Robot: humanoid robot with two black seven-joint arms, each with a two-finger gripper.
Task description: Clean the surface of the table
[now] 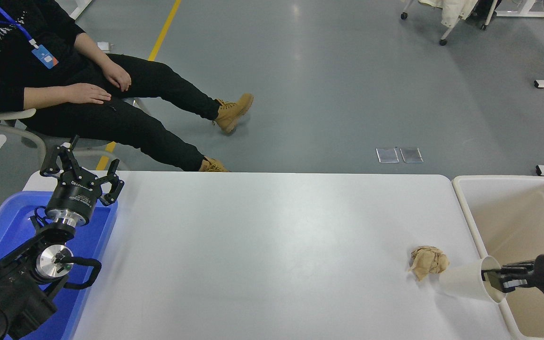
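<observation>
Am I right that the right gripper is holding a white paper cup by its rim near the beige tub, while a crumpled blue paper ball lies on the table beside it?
Not quite: the crumpled paper ball is brown, not blue, as the head view shows. The rest holds: the right gripper grips the white paper cup by its rim near the beige tub, and the ball lies on the table surface beside the cup.

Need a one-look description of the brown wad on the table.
Start at the white table and go to its right end, near the beige tub. The crumpled brown paper ball lies there beside a tipped white paper cup: wrinkled and tan, not smooth.
</observation>
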